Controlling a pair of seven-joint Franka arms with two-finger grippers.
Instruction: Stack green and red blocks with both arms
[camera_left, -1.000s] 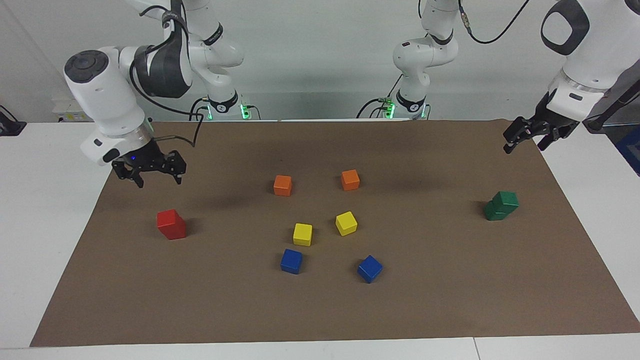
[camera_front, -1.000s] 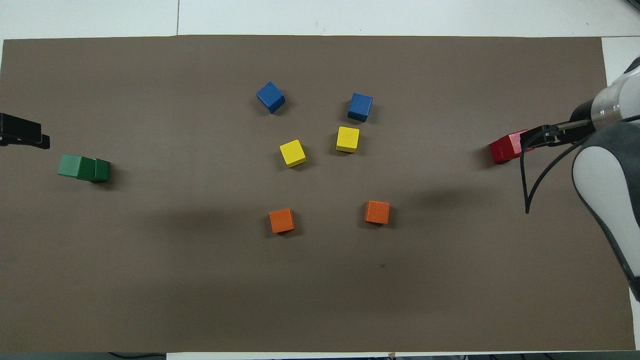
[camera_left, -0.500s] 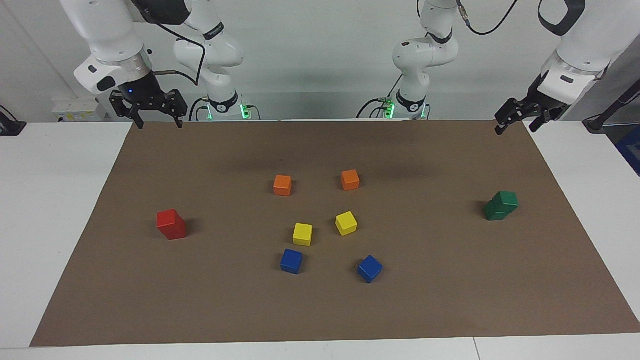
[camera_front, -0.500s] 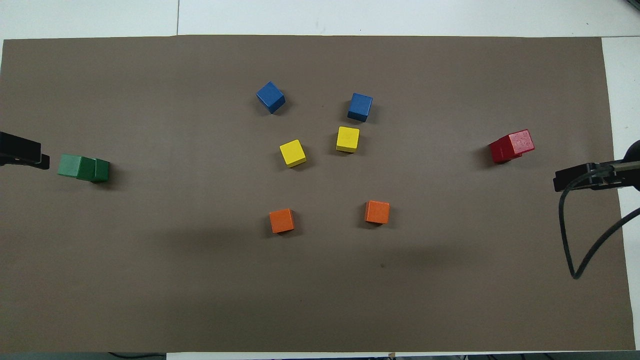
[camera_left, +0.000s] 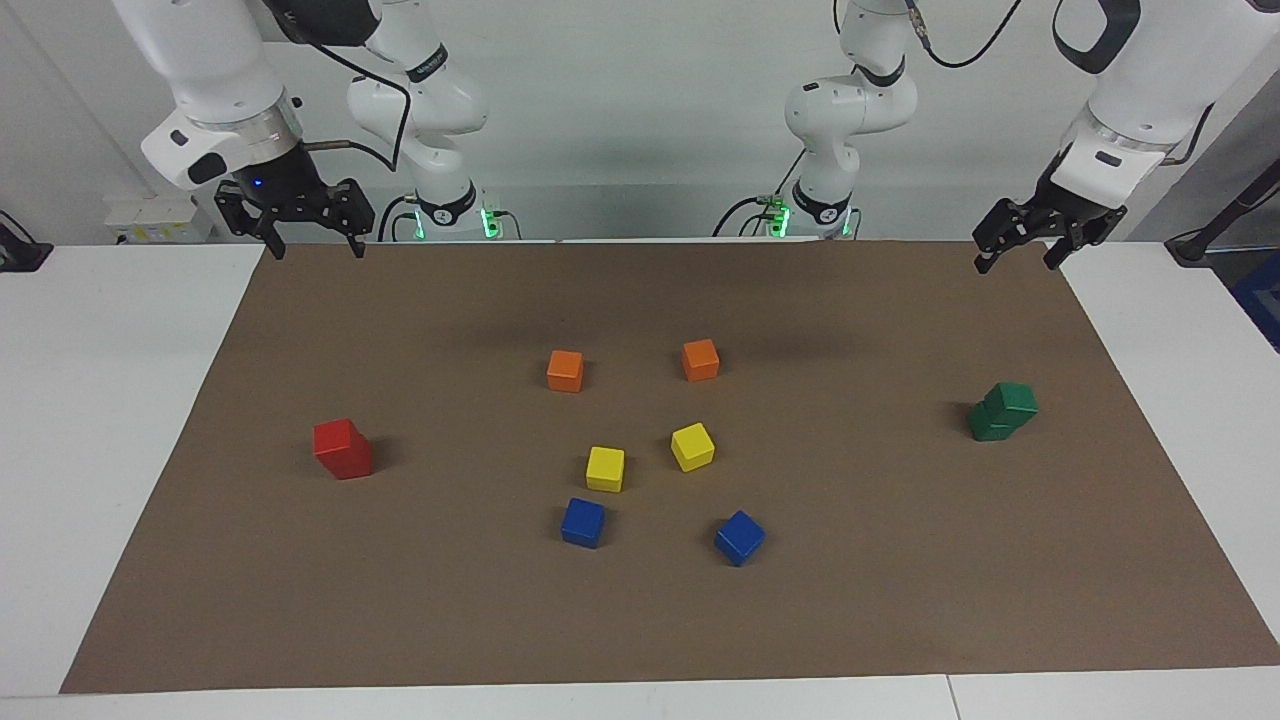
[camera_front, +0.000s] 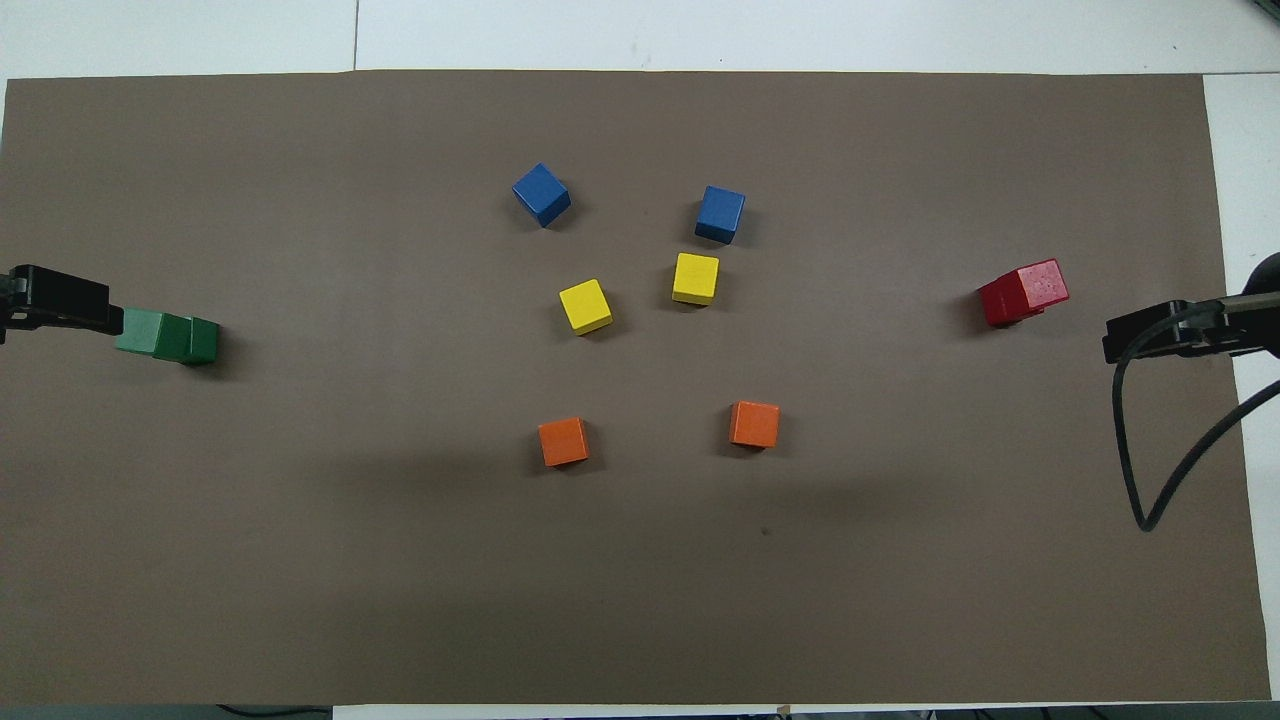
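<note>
While both grippers are hanging raised over the mat's left and right ends, the blocks are already sitting in two small stacks on the brown mat (camera_left: 900, 600), and the relation that matters is how each stack lies from its own arm. Taking the pair of orange cubes (camera_left: 565, 370) as landmark, the red stack (camera_left: 342, 448) is sitting well out toward the right arm's end of the table from them and a little farther from the robots, one red block resting on the other with its corners turned slightly off the lower one. The green stack (camera_left: 1002, 411) is sitting equally far out toward the left arm's end, its upper block shifted so that it is overhanging the lower one. The right gripper (camera_left: 310, 238) is hovering with its fingers spread and nothing between them, up over the mat's end on the red side, so the red stack lies down and away from it, farther from the robots. The left gripper (camera_left: 1020, 250) is likewise standing released and empty over the opposite end, with the green stack below. Each arm is plainly the nearer one to its own colour. Judging by this, the stacking looks finished and both arms appear to be clear of the blocks, with no further reach called for.
</note>
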